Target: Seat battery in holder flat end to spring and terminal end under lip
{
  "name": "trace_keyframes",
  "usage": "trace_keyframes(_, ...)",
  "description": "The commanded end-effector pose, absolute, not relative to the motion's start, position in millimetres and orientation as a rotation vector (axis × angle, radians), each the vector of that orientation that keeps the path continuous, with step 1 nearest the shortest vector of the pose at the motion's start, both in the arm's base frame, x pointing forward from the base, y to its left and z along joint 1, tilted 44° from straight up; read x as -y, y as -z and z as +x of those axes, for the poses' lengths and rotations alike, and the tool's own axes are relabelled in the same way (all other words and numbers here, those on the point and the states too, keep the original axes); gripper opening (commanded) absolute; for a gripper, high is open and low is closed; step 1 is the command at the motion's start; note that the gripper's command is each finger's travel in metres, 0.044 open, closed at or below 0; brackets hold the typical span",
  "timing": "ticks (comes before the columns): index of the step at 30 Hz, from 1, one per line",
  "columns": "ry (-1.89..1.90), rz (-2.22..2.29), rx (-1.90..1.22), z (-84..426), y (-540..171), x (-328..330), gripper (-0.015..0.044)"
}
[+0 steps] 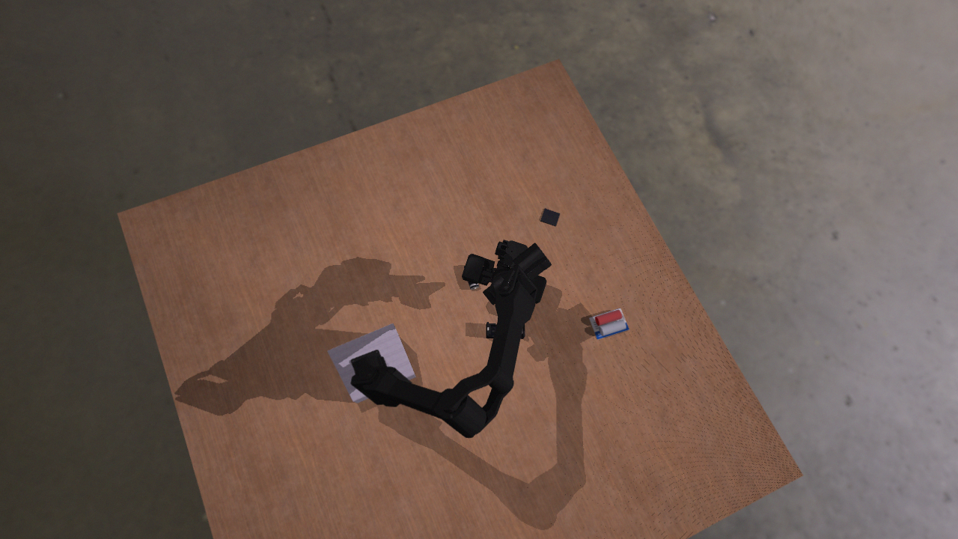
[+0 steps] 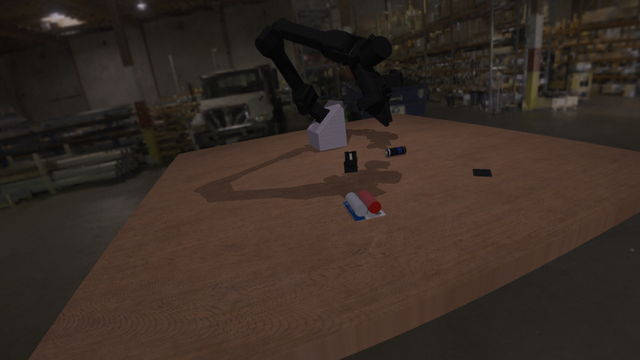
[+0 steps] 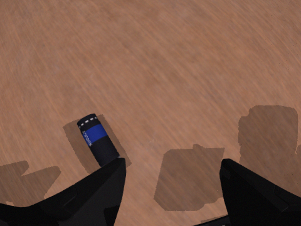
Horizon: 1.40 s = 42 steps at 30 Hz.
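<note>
The exterior view is dim, its warehouse backdrop soft, with glowing ceiling lamps. Overlapping brown shadows spread over the table point(image 1: 321, 180) point(image 2: 277, 250) point(image 3: 150, 63). Fine moiré-like ripples mark its grain toward one corner.

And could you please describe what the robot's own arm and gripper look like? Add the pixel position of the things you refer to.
The arm point(image 1: 510, 335) point(image 2: 308, 38) is matte black with chunky, angular joints; the gripper point(image 3: 174, 167) has two black fingers tapering to blunt, narrow tips.

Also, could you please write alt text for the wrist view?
A black battery with a blue band lies on the wooden table, partly hidden by the left one of two open black jaws reaching in from below, with shadows around.
</note>
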State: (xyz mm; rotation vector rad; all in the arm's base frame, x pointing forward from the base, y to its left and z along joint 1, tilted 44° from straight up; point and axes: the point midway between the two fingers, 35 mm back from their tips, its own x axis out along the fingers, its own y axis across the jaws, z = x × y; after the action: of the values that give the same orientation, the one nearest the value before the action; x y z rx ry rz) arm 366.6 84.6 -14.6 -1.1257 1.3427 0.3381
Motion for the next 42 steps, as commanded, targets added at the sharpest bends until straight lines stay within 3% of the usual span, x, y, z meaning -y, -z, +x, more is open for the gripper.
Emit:
trace_keyframes(1, -0.462, -1.383, -1.517, 346, 59, -89, 0.0244)
trace_keyframes(7, -0.620, -1.686, -1.689, 320, 101, -90, 0.0244)
trace_keyframes(42, -0.618, -1.687, -1.690, 322, 136, -57, 0.0244)
